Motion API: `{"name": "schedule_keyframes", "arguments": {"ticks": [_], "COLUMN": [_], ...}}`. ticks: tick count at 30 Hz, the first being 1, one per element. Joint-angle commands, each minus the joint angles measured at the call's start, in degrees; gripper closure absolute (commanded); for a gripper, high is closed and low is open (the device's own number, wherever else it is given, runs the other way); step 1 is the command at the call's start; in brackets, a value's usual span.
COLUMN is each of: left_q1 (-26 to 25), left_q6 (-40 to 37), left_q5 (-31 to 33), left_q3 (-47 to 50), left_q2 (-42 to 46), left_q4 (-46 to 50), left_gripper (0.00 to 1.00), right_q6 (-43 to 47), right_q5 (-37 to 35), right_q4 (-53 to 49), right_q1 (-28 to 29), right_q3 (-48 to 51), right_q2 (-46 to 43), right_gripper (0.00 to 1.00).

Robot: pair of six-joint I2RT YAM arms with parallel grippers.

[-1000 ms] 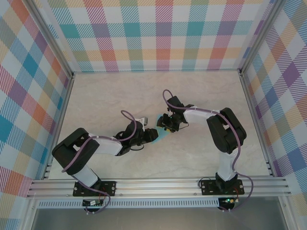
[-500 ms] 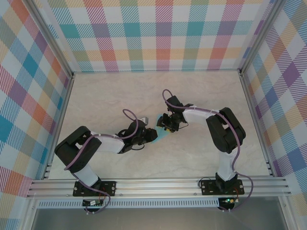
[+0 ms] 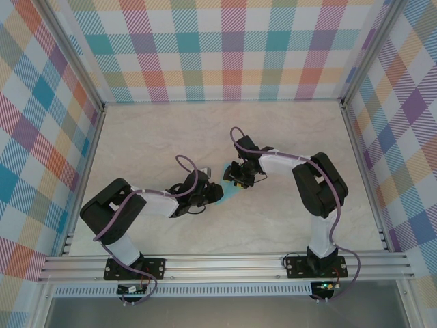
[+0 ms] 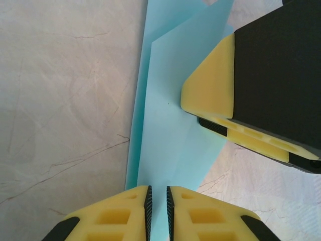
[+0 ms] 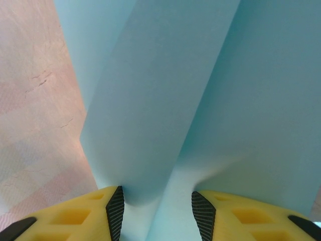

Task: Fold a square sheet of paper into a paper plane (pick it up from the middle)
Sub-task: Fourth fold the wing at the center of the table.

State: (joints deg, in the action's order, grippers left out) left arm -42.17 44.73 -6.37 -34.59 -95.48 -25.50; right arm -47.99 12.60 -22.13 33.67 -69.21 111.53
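Turquoise paper, thin and plain, lies on the marbled table [image 4: 65, 100] as a long, narrow, layered shape. In the left wrist view the paper sheet [image 4: 170, 115] shows straight folded edges running away from the camera, with one flap overlapping another and both running out of view at the far end. In the right wrist view the sheet [image 5: 165, 90] rises into a soft ridge between two flatter panels, the pale table [image 5: 30, 100] showing to one side.

Compared with a second ago, the left arm in the top view has leaned further in toward the sheet, its elbow link shifted a little to the right, and less turquoise shows beside its wrist. The right arm stands much as it did.

The left gripper [image 4: 158, 193] is over the near end of the sheet, its yellow fingers almost together with just a sliver of blue between the pads. Beyond it, the right gripper [image 4: 208, 116] comes onto the sheet from the right, its fingers apart. Seen from its own wrist, the right gripper [image 5: 158, 201] stands partly apart, open over the sheet, which lies loose between both dark pads.

From above, the sheet [image 3: 225, 186] sits mid-table [image 3: 171, 143], between the left gripper [image 3: 213, 193] and the right gripper [image 3: 235, 179].
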Motion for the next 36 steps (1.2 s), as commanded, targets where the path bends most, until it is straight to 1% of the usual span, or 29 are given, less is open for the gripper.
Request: {"name": "schedule_keyframes", "arguments": {"ticks": [1, 4, 9, 14, 21, 29, 36], "left_q1": [0.9, 0.9, 1.5, 2.1, 2.2, 2.2, 2.1], "left_q6": [-0.8, -0.5, -0.1, 0.9, 1.7, 1.8, 1.5], "left_q5": [-0.1, 0.3, 3.4, 4.5, 1.4, -4.5, -7.1], "left_q3": [-1.0, -0.7, -0.3, 0.4, 0.2, 0.1, -0.6], "left_q2": [0.5, 2.1, 5.7, 7.6, 6.1, 3.0, 0.6], "left_q4": [1.6, 2.0, 4.4, 3.5, -0.5, -6.1, -6.8], "left_gripper": [0.81, 0.80, 0.80, 0.79, 0.79, 0.81, 0.82], "right_q6": [0.3, 0.3, -0.2, -0.3, -1.8, -3.6, -3.5], "right_q5": [-12.0, -13.0, -15.1, -16.4, -18.4, -18.9, -18.4], "right_q4": [-7.4, -8.6, -10.2, -12.4, -14.4, -15.3, -15.5], "right_q1": [-0.6, -0.4, 0.0, 0.3, 0.5, 0.5, 0.5], "right_q3": [2.8, 2.3, 1.9, 0.6, -0.2, -0.6, -1.2], "right_q2": [6.7, 7.3, 7.9, 8.7, 9.4, 10.1, 10.9], "right_gripper": [0.54, 0.55, 0.57, 0.57, 0.58, 0.63, 0.61]}}
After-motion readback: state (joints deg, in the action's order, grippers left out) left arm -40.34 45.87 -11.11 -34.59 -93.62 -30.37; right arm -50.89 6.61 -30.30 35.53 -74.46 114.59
